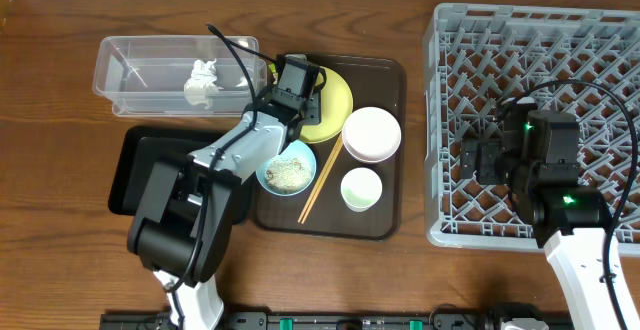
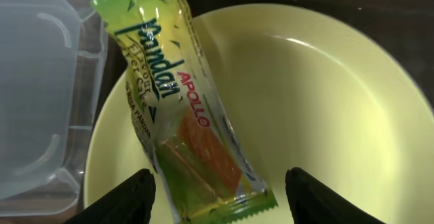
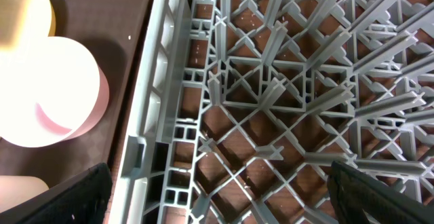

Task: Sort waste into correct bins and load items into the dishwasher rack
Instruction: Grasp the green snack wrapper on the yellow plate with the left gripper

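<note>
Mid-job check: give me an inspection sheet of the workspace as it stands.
Surface: wooden table, brown tray in the middle.
Job's things: tissue in the tub; black tray partly under the left arm; wrapper on the plate; white bowl, blue bowl with rice, cup and chopsticks on the brown tray; rack empty where seen.
Clutter: nothing seen.
Grippers: left gripper open, astride the wrapper's end; right gripper open, over the rack.
Cables: left cable loops over the tub; right cable over the rack.
Surroundings: dark rail at the near edge.
</note>
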